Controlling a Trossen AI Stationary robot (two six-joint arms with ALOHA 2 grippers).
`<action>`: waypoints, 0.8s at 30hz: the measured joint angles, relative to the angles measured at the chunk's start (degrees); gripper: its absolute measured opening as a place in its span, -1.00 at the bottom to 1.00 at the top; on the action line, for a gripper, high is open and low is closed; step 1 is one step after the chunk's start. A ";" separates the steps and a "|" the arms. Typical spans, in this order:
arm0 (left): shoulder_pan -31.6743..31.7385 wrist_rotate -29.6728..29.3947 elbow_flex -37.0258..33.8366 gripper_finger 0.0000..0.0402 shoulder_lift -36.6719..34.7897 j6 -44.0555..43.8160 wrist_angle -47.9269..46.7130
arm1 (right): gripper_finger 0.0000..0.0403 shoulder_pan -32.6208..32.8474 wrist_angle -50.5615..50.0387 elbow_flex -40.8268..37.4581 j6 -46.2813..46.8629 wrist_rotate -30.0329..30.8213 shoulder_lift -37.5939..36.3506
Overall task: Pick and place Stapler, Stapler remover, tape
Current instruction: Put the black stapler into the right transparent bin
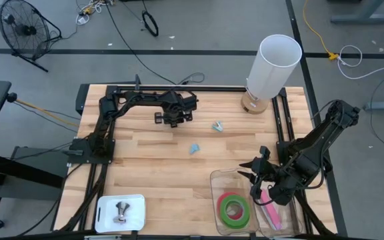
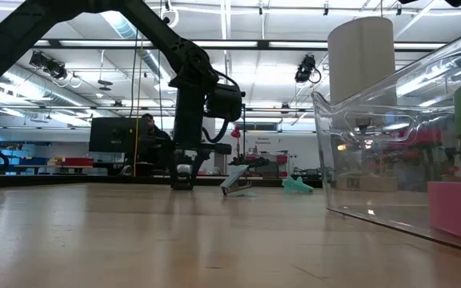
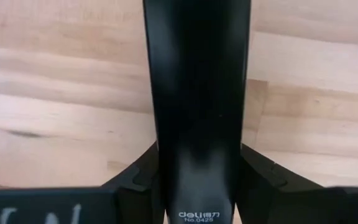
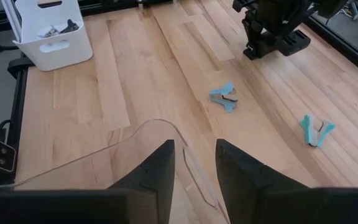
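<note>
Left gripper [image 1: 173, 121]: down at the far side of the counter [image 1: 152, 167], fingers closed in around a black stapler [image 3: 197, 112]; the left wrist view shows the stapler's long glossy body running straight out between the 2 dark fingers [image 3: 143, 177], white maker's print near its close end.
Stapler position: on the wood at the far centre-left, under the left gripper; in the low view it is hard to tell from the gripper's dark parts.
Right gripper [image 1: 257, 175]: hanging above the far rim of the clear bin [image 1: 213, 183] at the near right; its 2 fingers [image 4: 157, 171] stand a little apart with nothing between them.
Staple removers: 2 small teal ones on bare wood mid-counter, 1 farther back [image 1: 217, 125] and 1 nearer [image 1: 195, 149], well apart from each other and from both grippers; nothing lies across the way between them and the bin.
Tape: a green roll [image 1: 235, 210] and a red-pink roll [image 1: 227, 200] lie flat in the clear bin, overlapping, open centres up; which one is on top I cannot tell.
Pink item [image 1: 271, 213]: a long flat piece in the bin's right part, just beside the rolls.
White tray [image 1: 137, 201]: near-left corner, a small metal object [image 1: 122, 212] in it.
White cylinder [image 1: 272, 67]: tall, on a wooden base at the far right corner, clear of both arms.
Room beyond: a person [image 2: 146, 128] sits at a desk behind the left arm in the low view.
</note>
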 joint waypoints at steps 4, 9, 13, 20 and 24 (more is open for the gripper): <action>0.00 0.13 -0.04 -0.32 0.04 2.85 0.00 | -0.41 0.02 0.00 0.00 0.00 0.03 0.00; 0.00 0.12 0.02 -0.32 -0.10 9.15 -0.07 | -0.41 0.01 0.00 0.00 -0.01 0.03 0.00; -0.02 0.82 1.01 -0.32 -0.76 15.90 -0.41 | -0.41 0.01 -0.07 0.00 -0.06 0.04 0.00; -4.40 3.54 5.44 -0.32 -3.78 29.09 -2.43 | -0.41 0.01 -0.23 -0.02 -0.11 0.07 -0.02; -8.76 3.24 6.99 -0.32 -5.70 32.31 -3.75 | -0.41 0.02 -0.68 -0.02 0.40 0.44 0.16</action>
